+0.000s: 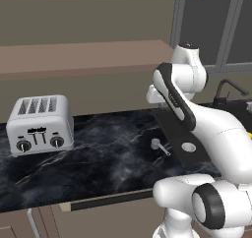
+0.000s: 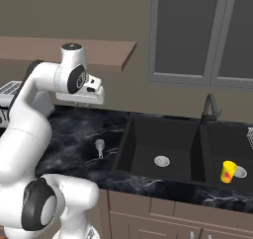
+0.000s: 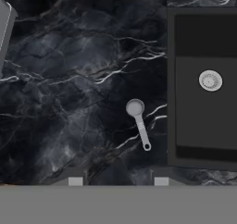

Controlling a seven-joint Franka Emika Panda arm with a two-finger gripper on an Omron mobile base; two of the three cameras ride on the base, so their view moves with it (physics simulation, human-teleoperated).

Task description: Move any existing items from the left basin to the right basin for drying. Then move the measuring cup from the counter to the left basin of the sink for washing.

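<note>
gripper (image 3: 115,180): seen from above in hand view, held high over the counter; two finger tips (image 3: 75,181) stand wide apart at the bottom edge, nothing gripped between them.
measuring cup (image 3: 138,122): lies on the counter, beyond the fingers and a bit toward the right tip; bowl end farther away, thin handle angled back toward the fingers. Not touched. Also seen in left base view (image 1: 159,146) and right base view (image 2: 100,146).
counter (image 3: 69,89): black w/ white veins, spread under and ahead of the fingers.
left basin (image 3: 203,121): off to the right of the fingers, just past the cup; pale drain ring (image 3: 210,80) on its floor. In right base view (image 2: 163,144) nothing but the drain is seen in it.
right basin (image 2: 232,149): further right, beyond the divider; yellow cup (image 2: 228,171) stands in it next to its drain.
tap (image 2: 210,107): dark, behind the divider betw. basins.
toaster (image 1: 39,125): silver, 4-slot, on counter well to the left of the fingers; its edge (image 3: 5,31) is caught at far left of hand view.
</note>
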